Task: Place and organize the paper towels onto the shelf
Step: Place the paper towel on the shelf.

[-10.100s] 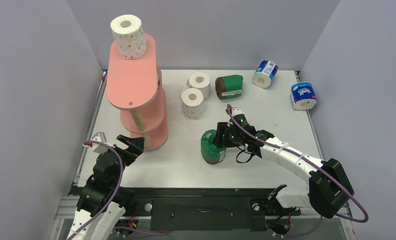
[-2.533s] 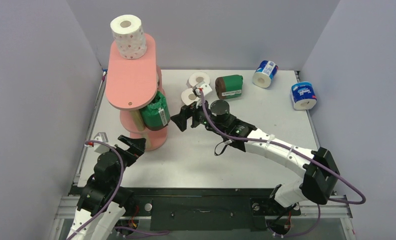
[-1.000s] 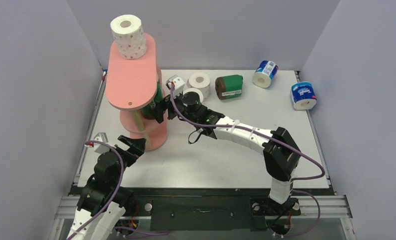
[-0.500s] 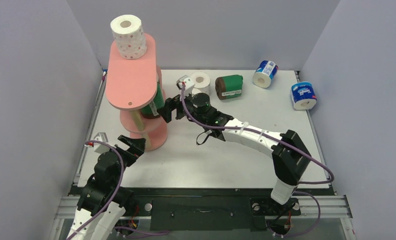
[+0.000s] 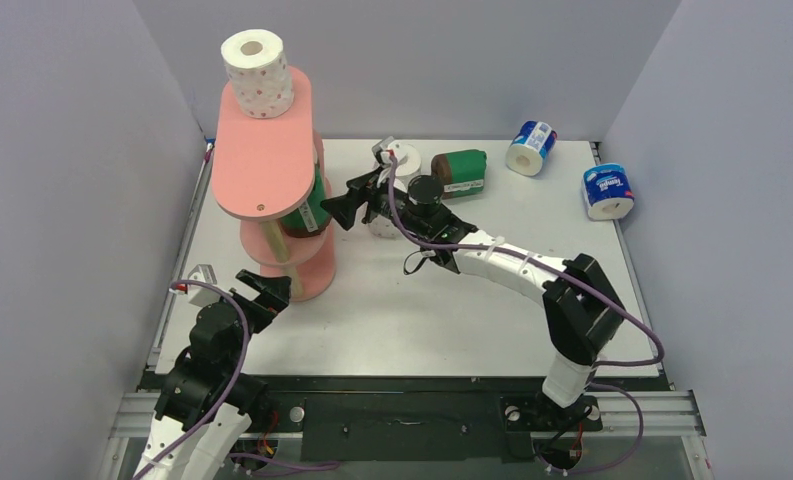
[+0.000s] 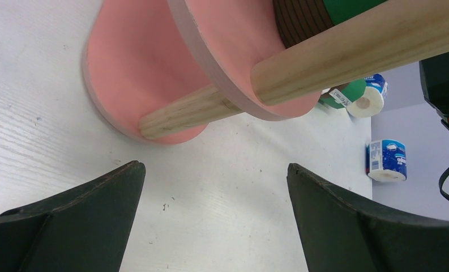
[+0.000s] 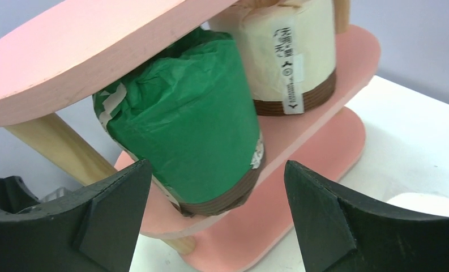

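Green paper towel [image 7: 183, 139] on middle tier of shelf [image 5: 262, 160], beside cream roll [image 7: 287, 51].
Right end effector [image 5: 338, 207] released and empty, just right of it; draw straight back without nudging it, then fetch another from tabletop [image 5: 422, 310].

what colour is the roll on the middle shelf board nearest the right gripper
The roll is green-wrapped with a brown base; clearest in the right wrist view.

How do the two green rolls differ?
Shelved roll stands upright on the middle tier of the shelf; loose roll lies on its side on the table. The top board covers the shelved roll; nothing covers the loose roll. Both: green wrap, brown paper.
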